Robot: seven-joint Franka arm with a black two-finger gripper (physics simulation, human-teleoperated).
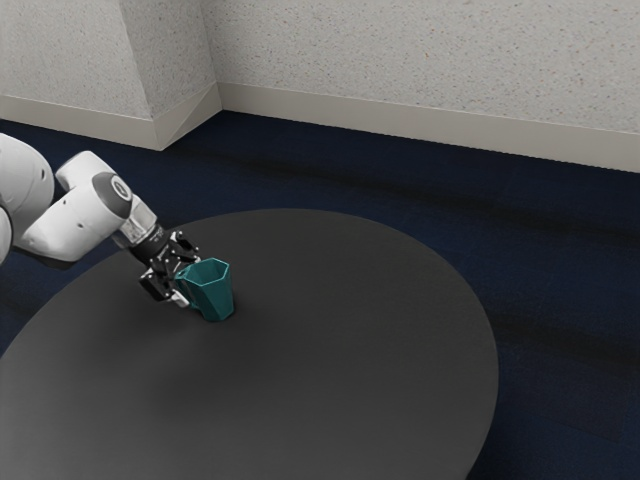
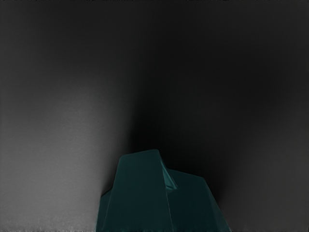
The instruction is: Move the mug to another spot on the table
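Mug (image 1: 210, 289) and gripper (image 1: 172, 270) on a dark round table (image 1: 380, 360)
Teal mug is seen upright, parked around 11 o'clock from the table's middle in the exterior view, with the gripper tucked in close at its 9 o'clock side. Honestly, whether the jaws are spread or pinching it can't be told.

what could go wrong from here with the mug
The pincer meets the teal mug at one side near its rim, not around its middle, so the mug may twist or slip if raised. It sits low over the dark table, so a sideways push could tip the mug instead of carrying it.
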